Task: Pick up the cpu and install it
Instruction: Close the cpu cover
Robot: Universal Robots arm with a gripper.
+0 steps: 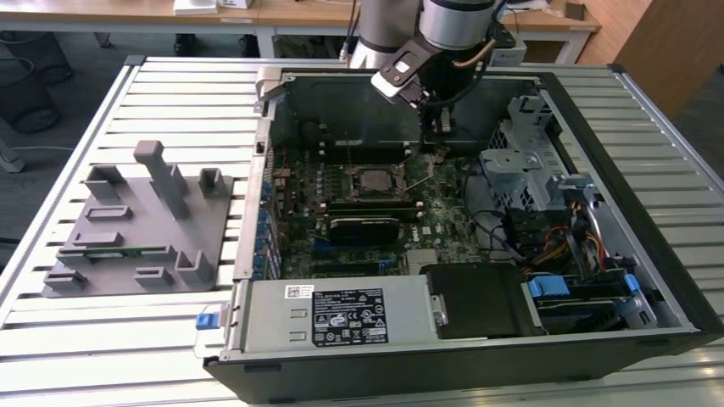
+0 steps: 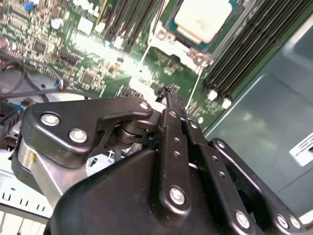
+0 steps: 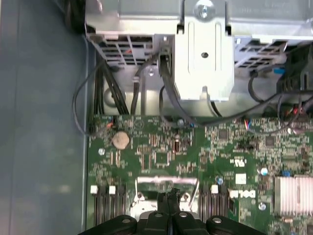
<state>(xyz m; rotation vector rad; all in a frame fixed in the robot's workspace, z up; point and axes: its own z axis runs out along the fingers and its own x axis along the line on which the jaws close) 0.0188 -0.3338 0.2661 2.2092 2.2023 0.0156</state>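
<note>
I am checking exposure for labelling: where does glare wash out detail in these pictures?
In the second wrist view, glare bleaches the cpu and a patch of the motherboard; in the first wrist view the metal bracket shines; the exterior view shows no strong glare.

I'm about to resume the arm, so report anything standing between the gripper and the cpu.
Nothing visible stands between them. The shut gripper hangs above bare motherboard beside the socket, and the cpu lies in that socket with its top uncovered. Just the socket's low metal rim lies between.
</note>
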